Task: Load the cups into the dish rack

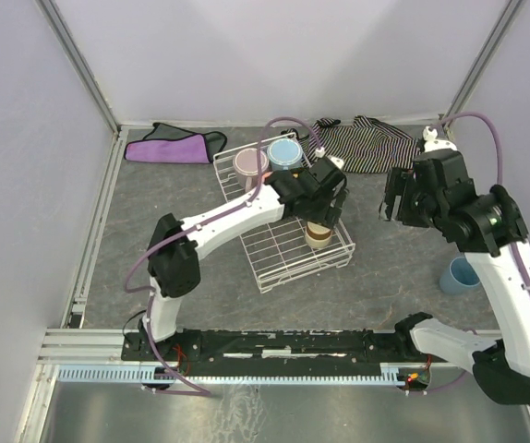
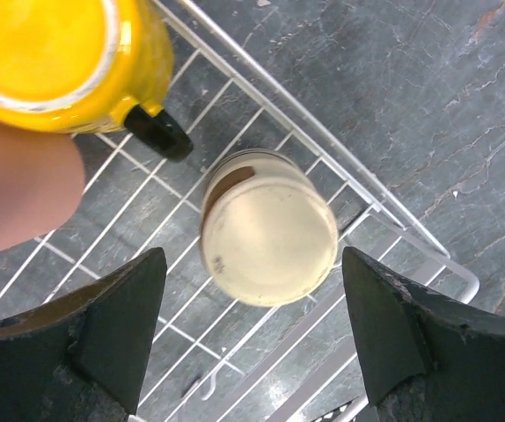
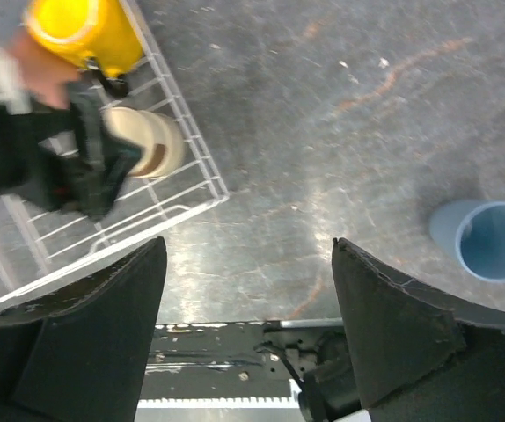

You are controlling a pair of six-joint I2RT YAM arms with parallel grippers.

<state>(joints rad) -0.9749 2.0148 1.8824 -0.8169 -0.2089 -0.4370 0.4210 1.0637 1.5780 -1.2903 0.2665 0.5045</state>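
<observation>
**A:** Where do the cups stand?

**B:** Five are in the dish rack (image 1: 283,263), which lies at the middle of the desk (image 1: 145,221) with its far end close to the desk's far edge. A pink cup (image 1: 251,163) and a blue cup (image 1: 284,152) stand side by side at the rack's far end. A cream tumbler (image 2: 270,233) with a brown band sits at the rack's near right corner, flat end up. A yellow mug (image 2: 54,48) and a salmon cup are just beside it, farther in.

**A:** Any outside the rack?

**B:** One light blue cup (image 1: 458,275) stands mouth up on the bare desk near the right edge, well apart from the rack.

**A:** And the grippers?

**B:** The left gripper (image 2: 254,264) hangs over the cream tumbler with its jaws spread wide. One jaw is on each side with a clear gap to the cup, and it holds nothing. The right gripper (image 3: 248,246) hovers over bare desk between the rack and the light blue cup. Its jaws are also wide apart and empty.

**A:** Anything else on the desk?

**B:** A purple cloth (image 1: 173,148) lies towards the far left corner. A striped cloth (image 1: 367,143) lies along the far edge, just right of the rack.
</observation>
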